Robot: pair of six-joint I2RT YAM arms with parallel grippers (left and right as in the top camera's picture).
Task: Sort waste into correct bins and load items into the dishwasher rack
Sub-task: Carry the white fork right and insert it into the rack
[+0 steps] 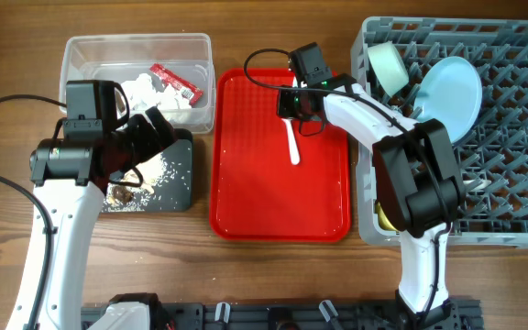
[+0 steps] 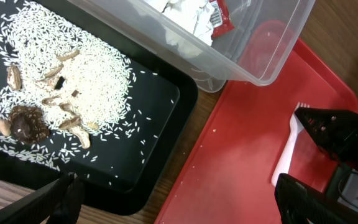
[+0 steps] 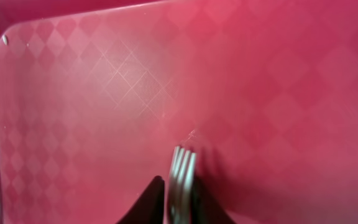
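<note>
The right tool (image 1: 293, 103) is pinched on the tined end of the thin white plastic fork (image 3: 182, 168) lying flat on the flat red plastic tray (image 1: 246, 183). Held so far off-centre, it may pivot or slip out when lifted toward the grey plastic grid rack (image 1: 521, 183). The left tool (image 2: 179, 196) hangs spread wide.

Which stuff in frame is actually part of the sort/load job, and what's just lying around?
Job:
- white fork, gripped by right pincer
- tissue and red wrapper in clear tub
- rice and scraps on black tray
- green bowl and blue plate in rack

Lying about:
- red tray
- black cable
- wooden table
</note>
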